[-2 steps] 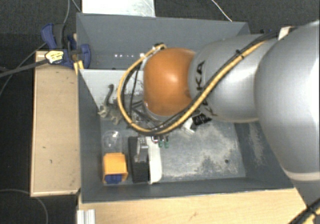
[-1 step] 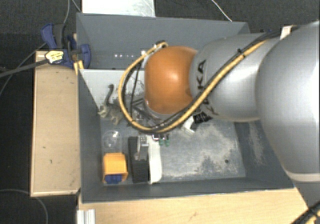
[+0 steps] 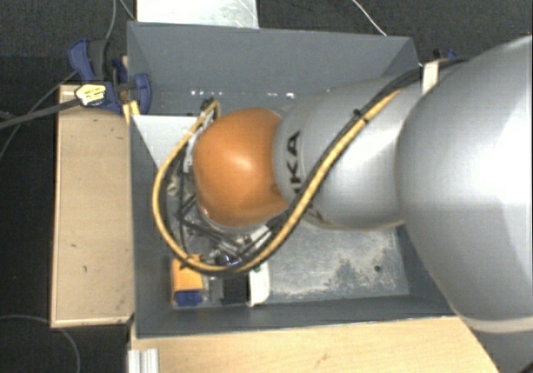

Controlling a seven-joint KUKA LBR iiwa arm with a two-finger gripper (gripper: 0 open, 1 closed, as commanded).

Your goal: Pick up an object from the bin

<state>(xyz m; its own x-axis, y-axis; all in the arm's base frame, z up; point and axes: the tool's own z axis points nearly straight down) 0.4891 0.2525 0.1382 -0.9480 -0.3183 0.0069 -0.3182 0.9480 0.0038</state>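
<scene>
Orange-and-blue small item [image 3: 186, 283] sits in the front-left corner of the bin [image 3: 143, 221], near both walls. Long axis unclear, its top is under the cable loop [image 3: 160, 196]. Just right of it are a black piece [image 3: 234, 290] and a white piece [image 3: 260, 283]. The gripper [image 3: 223, 255] is under the orange cover [image 3: 237, 165], wrist pointing down; can't read whether the claw is spread. The arm [image 3: 400, 155] enters from the right, with bare floor below it.

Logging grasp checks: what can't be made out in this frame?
- Grey metal bin floor, left half: camera view, covered by the orange wrist cover.
- Small orange-and-blue object, front-left corner: partly under the yellow cable; kind unclear.
- White oblong object beside it: upper end under the wrist.
</scene>
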